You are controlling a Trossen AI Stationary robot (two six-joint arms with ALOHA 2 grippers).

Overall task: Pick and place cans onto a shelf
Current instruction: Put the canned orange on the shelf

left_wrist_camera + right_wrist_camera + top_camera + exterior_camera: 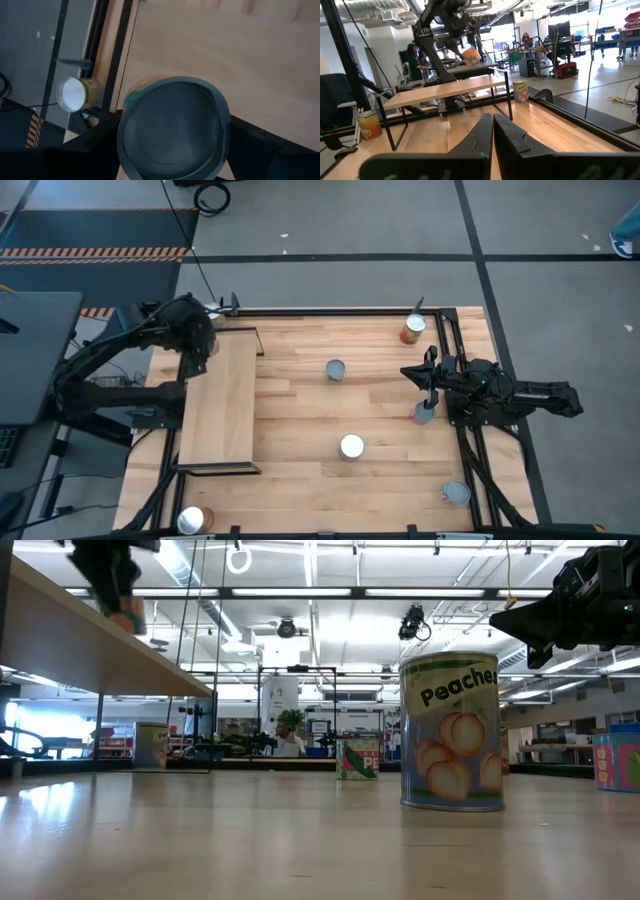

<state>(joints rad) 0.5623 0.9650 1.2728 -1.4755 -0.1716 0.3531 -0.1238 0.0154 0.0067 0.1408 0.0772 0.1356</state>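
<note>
The shelf (215, 405) is a pale board on a thin black frame, standing on the table's left side. My left gripper (196, 346) hangs over its far end, shut on a can (172, 127) with a grey top and an orange side (470, 55). My right gripper (492, 131) rests shut at the table's right edge (420, 375), touching nothing. Other cans stand upright on the tabletop: a grey-topped one (335, 370), a white-topped one (351, 445), and an orange one (413, 330) at the far right. My left gripper pinches the can by its round side wall, just under the top rim (122, 135), one finger (95, 142) on each side. The fingers come from above, slanting down. The can hangs lifted clear above the shelf board (445, 90).
More cans stand beside my right gripper (425, 412), at the near right (456, 493), at the near left corner (193, 520) and, with a yellow label, past the shelf's far end (75, 94). In the low view a peaches can (452, 730) stands close. The shelf's black legs (510, 100) rise from the table.
</note>
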